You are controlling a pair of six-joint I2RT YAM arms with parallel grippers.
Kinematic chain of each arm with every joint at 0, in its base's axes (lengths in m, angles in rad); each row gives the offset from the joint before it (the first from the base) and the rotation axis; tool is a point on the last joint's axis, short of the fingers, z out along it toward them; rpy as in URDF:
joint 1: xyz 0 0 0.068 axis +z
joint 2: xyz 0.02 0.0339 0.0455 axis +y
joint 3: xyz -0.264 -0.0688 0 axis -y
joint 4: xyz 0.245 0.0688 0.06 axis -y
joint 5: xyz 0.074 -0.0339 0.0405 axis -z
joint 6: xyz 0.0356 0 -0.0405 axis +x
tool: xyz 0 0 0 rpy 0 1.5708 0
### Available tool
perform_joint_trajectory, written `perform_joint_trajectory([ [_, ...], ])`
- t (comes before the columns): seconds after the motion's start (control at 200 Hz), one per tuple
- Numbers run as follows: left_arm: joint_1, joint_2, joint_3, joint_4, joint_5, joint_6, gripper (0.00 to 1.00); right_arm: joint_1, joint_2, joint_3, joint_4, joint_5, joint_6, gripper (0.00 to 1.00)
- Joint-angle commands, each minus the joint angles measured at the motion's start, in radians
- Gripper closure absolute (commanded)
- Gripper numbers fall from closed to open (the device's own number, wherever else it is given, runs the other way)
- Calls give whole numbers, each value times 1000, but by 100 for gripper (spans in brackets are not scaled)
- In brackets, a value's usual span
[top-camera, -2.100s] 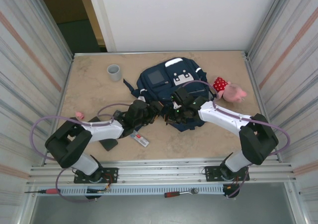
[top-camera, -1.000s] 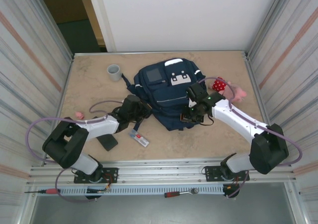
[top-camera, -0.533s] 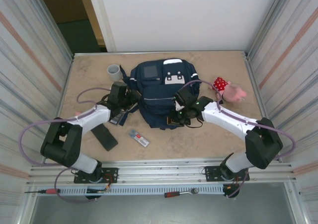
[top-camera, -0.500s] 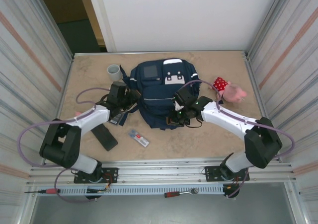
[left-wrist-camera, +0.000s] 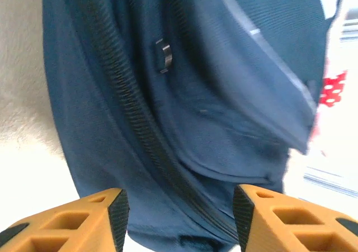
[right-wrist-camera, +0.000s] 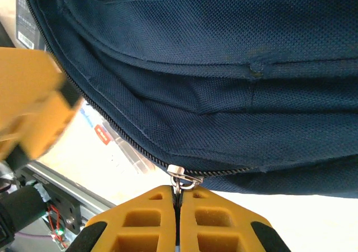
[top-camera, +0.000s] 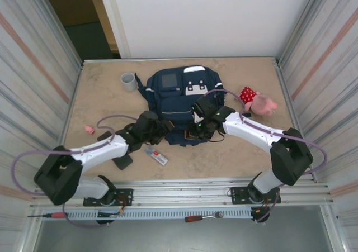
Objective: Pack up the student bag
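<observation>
Backpack [top-camera: 178, 93] lies flat on the counter [top-camera: 103, 104]. Right claw [right-wrist-camera: 178, 200] pinches its zipper pull [right-wrist-camera: 180, 177]; left claw [left-wrist-camera: 180, 208] gapes beside it, apparently holding nothing.

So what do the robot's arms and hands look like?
The left arm and right arm are white tubes with chunky black joints. A thin purple cable loops along each. The left hand and right hand have blocky orange fingers with hollow square pockets.

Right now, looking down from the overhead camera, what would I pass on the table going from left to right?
small pink thing → grey cup → blue backpack → pink stuffed toy
</observation>
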Motion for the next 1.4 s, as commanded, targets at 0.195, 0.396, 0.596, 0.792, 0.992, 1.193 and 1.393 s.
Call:
perform_joint_trajectory([
  [0.195,2,72,46,20,-47,-37,100,-24,-60,-17,-38,-22,-43,100],
  [0.396,77,-35,18,-93,-67,52,100,-177,-111,-41,-247,93,-138,100],
  [0.596,140,-95,12,-136,-8,113,100,-265,-96,-53,-258,137,-214,100],
  [0.792,174,-162,7,-214,36,149,100,-363,-86,-74,-160,155,-245,100],
  [0.992,260,-241,-8,-262,91,212,100,-444,-39,-86,-5,127,-287,100],
  [1.193,295,-265,5,-295,187,269,100,-564,63,-59,161,97,-284,100],
  [1.393,299,-274,13,-312,269,313,100,-606,177,-18,268,114,-286,100],
])
